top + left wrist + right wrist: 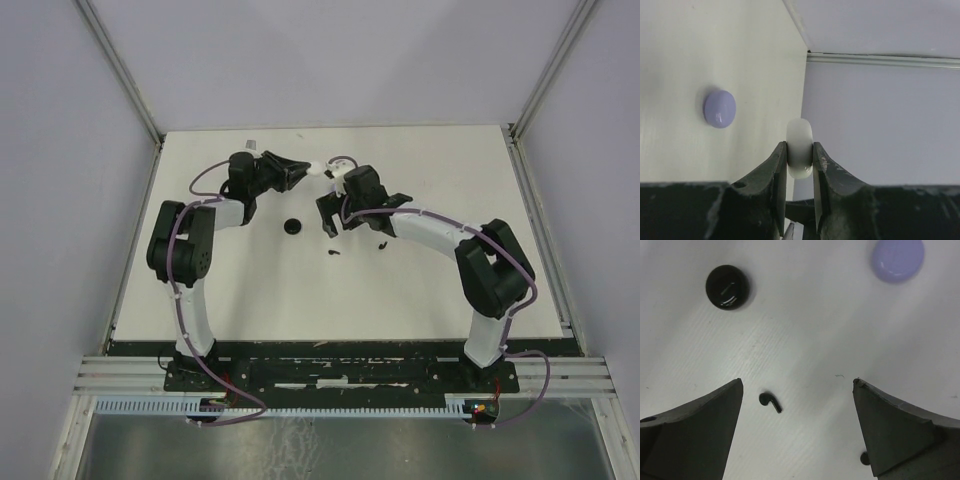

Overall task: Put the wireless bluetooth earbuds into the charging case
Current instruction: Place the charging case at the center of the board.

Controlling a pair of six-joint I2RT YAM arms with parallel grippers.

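White glossy plastic sits between the dark fingers of the left gripper (799, 146) — it is a white round puck (799, 155), seen on edge, and the jaws are closed narrow on its two flat faces. I cannot tell whether this puck is open or closed. Beside it in the left wrist view, a lilac round puck with a smooth domed top (719, 108) lies on the pale table (760, 60), apart from the gripper and touching nothing.

The right gripper (798, 385) hangs above the table with its jaws spread wide and nothing between them. On the surface below it lies a small black earbud with a short stem (770, 402), on its side. It is nearer to the finger on the left of that view but does not touch it. A second tiny black piece (864, 458) shows at the edge of the other finger; it is half hidden, so I cannot say what it is.

Farther out in the right wrist view, a black round glossy puck (727, 287) rests on the table, well apart from the earbud. From the top camera, this black puck lies between the two arms, and the earbud is a little closer to the bases — none of them touch each other.
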